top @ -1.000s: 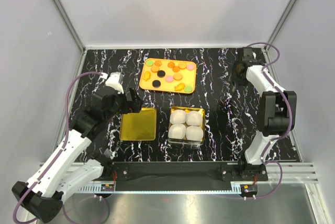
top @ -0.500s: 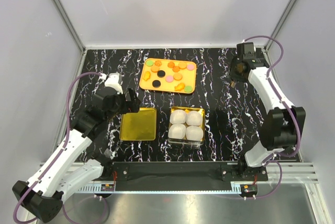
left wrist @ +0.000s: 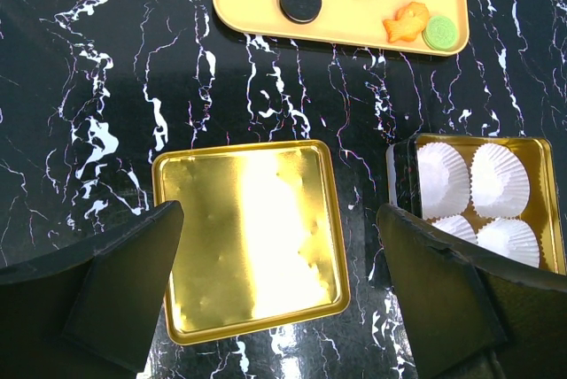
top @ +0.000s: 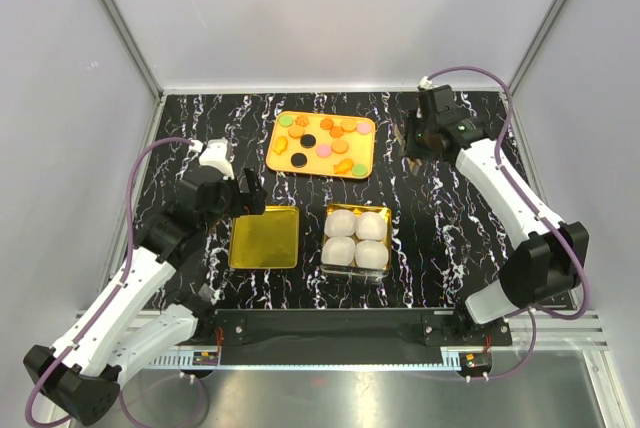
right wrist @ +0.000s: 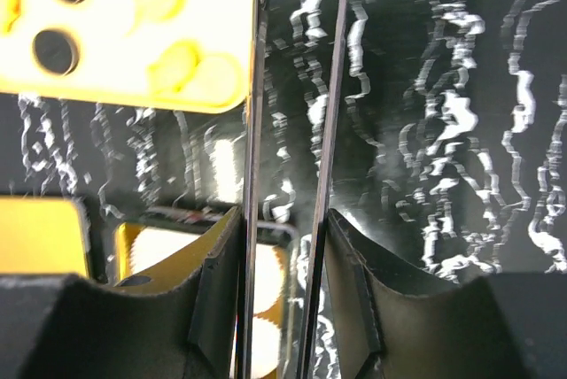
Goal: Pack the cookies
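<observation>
The cookies (top: pixel 323 141), small orange, pink, green and black discs and shapes, lie spread on an orange tray (top: pixel 371 148) at the back middle. My right gripper (top: pixel 413 138) hovers just right of that tray, shut on a pair of metal tongs (right wrist: pixel 332 87) whose two thin blades run forward between its fingers (right wrist: pixel 217 282). In the blurred right wrist view the tray (right wrist: pixel 115 87) and a black cookie (right wrist: pixel 55 51) sit upper left. My left gripper (left wrist: pixel 279 220) hangs wide open over the gold lid (left wrist: pixel 248 237), holding nothing. Black and pink cookies (left wrist: pixel 300 0) show at the top of that view.
A gold box (top: pixel 388 210) holding several white paper cups (top: pixel 357 238) stands in the middle, with the gold lid (top: pixel 265 238) flat beside it on the left. The black marbled table is walled by white panels on three sides.
My right arm has swung left from the back right corner toward the orange tray, carrying the tongs, and its jaws have narrowed a little. The left arm has stayed put.
</observation>
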You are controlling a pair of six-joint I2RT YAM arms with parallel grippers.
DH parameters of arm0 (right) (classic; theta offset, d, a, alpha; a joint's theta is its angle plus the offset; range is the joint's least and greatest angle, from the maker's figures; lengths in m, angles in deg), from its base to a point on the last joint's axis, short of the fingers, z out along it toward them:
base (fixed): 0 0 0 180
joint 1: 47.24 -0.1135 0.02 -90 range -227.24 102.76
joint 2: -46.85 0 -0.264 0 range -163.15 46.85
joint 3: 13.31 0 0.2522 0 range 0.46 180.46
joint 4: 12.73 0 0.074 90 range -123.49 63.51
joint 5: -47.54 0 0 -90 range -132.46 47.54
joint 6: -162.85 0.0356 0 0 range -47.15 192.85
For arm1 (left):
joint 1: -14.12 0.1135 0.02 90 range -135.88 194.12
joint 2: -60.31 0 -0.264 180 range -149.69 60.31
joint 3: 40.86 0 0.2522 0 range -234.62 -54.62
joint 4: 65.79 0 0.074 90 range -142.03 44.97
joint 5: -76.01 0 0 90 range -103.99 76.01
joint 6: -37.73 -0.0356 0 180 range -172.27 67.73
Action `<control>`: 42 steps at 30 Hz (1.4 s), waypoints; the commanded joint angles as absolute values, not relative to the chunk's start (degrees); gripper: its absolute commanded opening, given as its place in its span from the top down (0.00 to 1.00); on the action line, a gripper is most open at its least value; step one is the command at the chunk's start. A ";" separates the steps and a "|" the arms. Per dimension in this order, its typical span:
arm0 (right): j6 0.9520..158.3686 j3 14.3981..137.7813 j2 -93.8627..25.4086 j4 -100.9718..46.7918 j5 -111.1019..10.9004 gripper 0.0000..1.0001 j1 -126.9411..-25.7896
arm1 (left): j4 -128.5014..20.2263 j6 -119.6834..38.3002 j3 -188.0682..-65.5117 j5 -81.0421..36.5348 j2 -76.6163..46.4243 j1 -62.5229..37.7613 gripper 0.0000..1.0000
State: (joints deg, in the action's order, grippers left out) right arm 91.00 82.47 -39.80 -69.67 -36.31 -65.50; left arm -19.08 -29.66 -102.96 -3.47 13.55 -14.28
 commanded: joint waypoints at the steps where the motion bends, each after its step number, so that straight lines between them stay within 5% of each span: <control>1: 93.06 86.84 -40.15 -69.65 -36.40 0.54 -70.95 | -20.83 -30.39 -103.75 -2.57 13.90 -13.83 0.01; 13: 93.50 89.92 -48.50 -68.51 -36.04 0.51 -79.14 | -20.48 -30.30 -103.84 -2.22 15.05 -13.39 0.01; 42: 90.51 102.58 -65.38 -68.60 -38.51 0.47 -79.32 | -20.22 -30.30 -103.84 -1.69 14.78 -13.13 0.01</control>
State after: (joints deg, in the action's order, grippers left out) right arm 91.52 99.52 -65.13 -69.59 -37.66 -78.99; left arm -18.67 -29.64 -102.96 -3.21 14.20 -13.34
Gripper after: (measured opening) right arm 0.534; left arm 0.988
